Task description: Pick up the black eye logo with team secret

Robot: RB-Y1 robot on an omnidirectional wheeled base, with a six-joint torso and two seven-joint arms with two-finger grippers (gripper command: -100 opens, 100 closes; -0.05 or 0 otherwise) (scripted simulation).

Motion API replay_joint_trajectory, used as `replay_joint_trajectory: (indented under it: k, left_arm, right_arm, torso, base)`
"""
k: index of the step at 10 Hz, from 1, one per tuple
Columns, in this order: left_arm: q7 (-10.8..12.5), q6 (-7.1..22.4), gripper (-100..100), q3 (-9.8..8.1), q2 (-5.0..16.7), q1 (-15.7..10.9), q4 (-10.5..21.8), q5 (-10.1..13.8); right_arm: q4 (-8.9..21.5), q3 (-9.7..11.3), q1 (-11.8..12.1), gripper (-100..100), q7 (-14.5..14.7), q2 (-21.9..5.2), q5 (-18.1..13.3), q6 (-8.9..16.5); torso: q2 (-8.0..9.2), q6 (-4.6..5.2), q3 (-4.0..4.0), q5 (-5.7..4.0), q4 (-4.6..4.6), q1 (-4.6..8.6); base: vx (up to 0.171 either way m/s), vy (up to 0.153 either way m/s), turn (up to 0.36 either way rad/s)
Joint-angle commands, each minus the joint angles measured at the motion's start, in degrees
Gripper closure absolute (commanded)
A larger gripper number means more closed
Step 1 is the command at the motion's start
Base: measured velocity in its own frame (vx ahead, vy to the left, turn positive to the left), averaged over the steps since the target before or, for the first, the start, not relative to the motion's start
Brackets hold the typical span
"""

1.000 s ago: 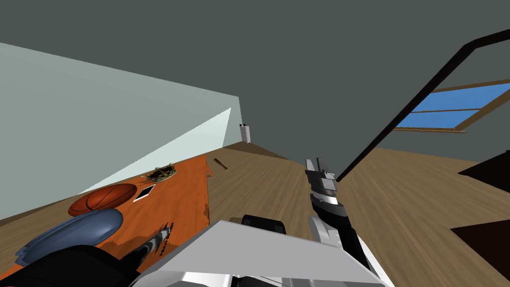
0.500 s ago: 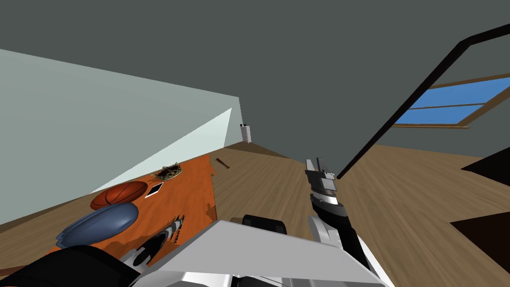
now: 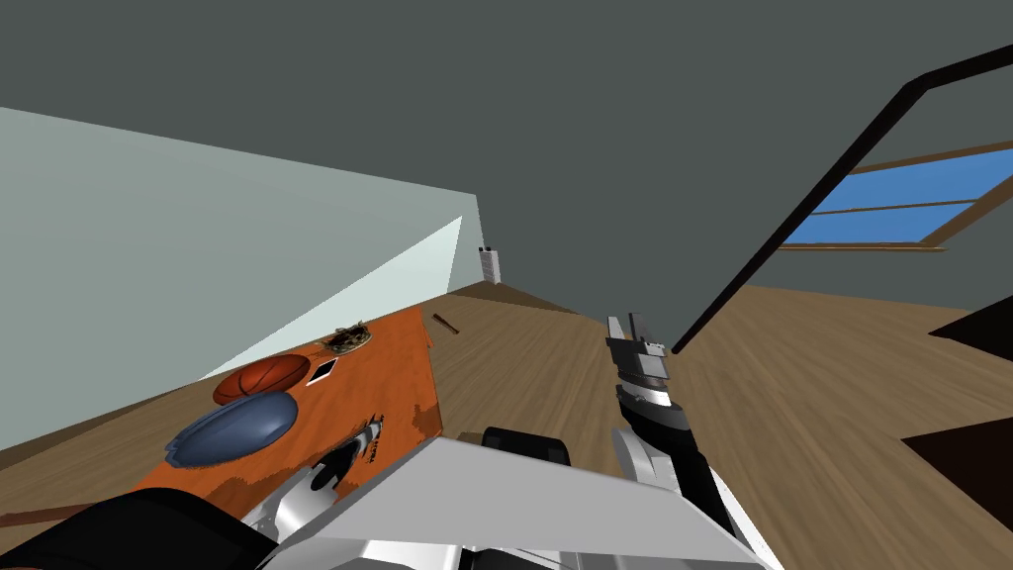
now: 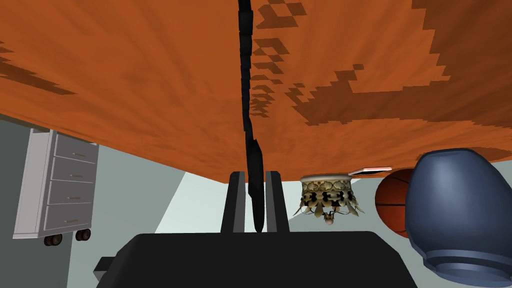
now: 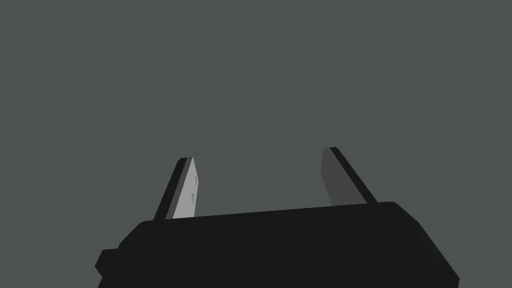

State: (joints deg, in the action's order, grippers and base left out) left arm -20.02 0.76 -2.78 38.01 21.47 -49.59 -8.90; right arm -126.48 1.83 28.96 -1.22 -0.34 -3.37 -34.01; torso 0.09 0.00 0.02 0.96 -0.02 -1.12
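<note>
Black logo piece (image 4: 248, 100), thin and seen edge-on, sits betw the L gripper (image 4: 255, 173) fingers (image 4: 235, 200). Both blades press its sides, so the L jaws are clenched on it. From there it runs as a narrow dark strip away from the fingertips, across the orange tabletop (image 4: 125, 75). Can't tell if it touches the top or is clear of it.

Head view: L gripper (image 3: 374, 427) is low over the near part of the orange table (image 3: 396, 366), close to its floor-side edge.

Other items on the table, further along from the gripper:
- blue vase-like vessel (image 4: 460, 210), standing upright
- basketball (image 4: 392, 205) just past it, near touching (image 3: 262, 376)
- flat white card (image 4: 370, 170) beside the ball (image 3: 322, 371)
- ornate gold/dark ornament (image 4: 327, 195) at the far end (image 3: 348, 338)

White drawer unit with wheels (image 4: 60, 185) stands upside down by the wall beyond the table edge.

R gripper (image 3: 628, 322) is held up over the wood floor (image 3: 554, 366), well apart from the table. R wrist view: R gripper (image 5: 258, 154) blades stand wide apart, nothing betw them, jaws released. Small brown stick (image 3: 445, 324) on the floor near the table's far corner.
</note>
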Motion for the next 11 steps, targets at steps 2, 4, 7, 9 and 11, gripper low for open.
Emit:
replay_joint_trajectory:
  k: [2,4,7,9,11]
  left_arm:
    - [-2.21,4.19,100,-0.34,-1.47,-0.07,-3.81,0.6]
    - [-2.21,7.47,100,-0.34,-1.47,-0.07,-6.53,0.6]
    - [-4.22,12.45,100,-0.76,-3.03,-0.31,-11.42,0.96]
    - [-6.23,15.43,100,-1.18,-4.59,-0.54,-14.7,1.33]
    - [-6.23,17.44,100,-1.18,-4.59,-0.54,-16.31,1.33]
  right_arm:
    - [0.0,0.0,0.0,0,0.0,0.0,0.0,0.0]
    - [0.0,0.0,0.0,0,0.0,0.0,0.0,0.0]
    - [0.0,0.0,0.0,0,0.0,0.0,0.0,0.0]
    - [0.0,0.0,0.0,0,0.0,0.0,0.0,0.0]
    - [0.0,0.0,0.0,0,0.0,0.0,0.0,0.0]
  torso:
    - [-0.13,-0.02,-0.08,-0.01,-0.04,0.02]
    - [-0.03,-0.03,-0.03,0.01,-0.04,-0.06]
    - [-0.09,-0.02,-0.07,0.0,-0.06,-0.08]
    - [-0.08,-0.05,-0.1,0.01,-0.11,-0.04]
    - [-0.17,-0.01,-0.13,-0.05,-0.1,0.09]
  base:
    - [-0.055,0.039,0.007]
    - [-0.059,0.041,0.003]
    - [-0.061,0.051,0.007]
    - [-0.082,0.052,0.021]
    - [-0.02,0.008,-0.002]
